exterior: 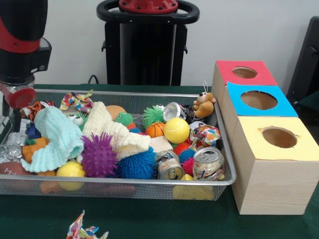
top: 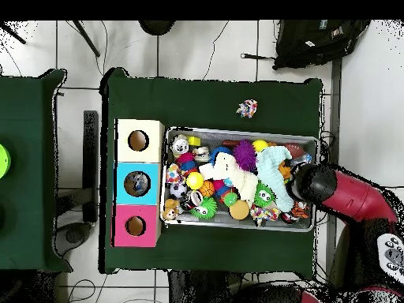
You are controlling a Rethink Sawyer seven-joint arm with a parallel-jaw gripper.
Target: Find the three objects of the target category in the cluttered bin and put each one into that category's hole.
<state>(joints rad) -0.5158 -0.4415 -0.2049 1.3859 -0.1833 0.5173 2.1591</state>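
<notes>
The bin [exterior: 227, 180] is full of toys: spiky balls, cloths, cans [exterior: 208, 163] lying on their sides, open ends facing me. The gripper [exterior: 19, 97] hangs over the middle of its short end; I can't tell its fingers

A plain pale wall [exterior: 249, 30] fills the background of the front view, evenly lit with no strong shadows. A table covered in dark green cloth [exterior: 149, 219] spans the foreground. From overhead, the floor [top: 197, 47] is made of large white tiles with dark grout lines, and thin black cables [top: 213, 51] trail across it. A second green-covered table [top: 28, 170] stands just beside the main one, separated by a narrow gap of floor. A black backpack [top: 316, 39] lies on the tiles near one corner of the main table. A dark chair back [exterior: 306, 59] shows at the right edge of the front view.
</notes>
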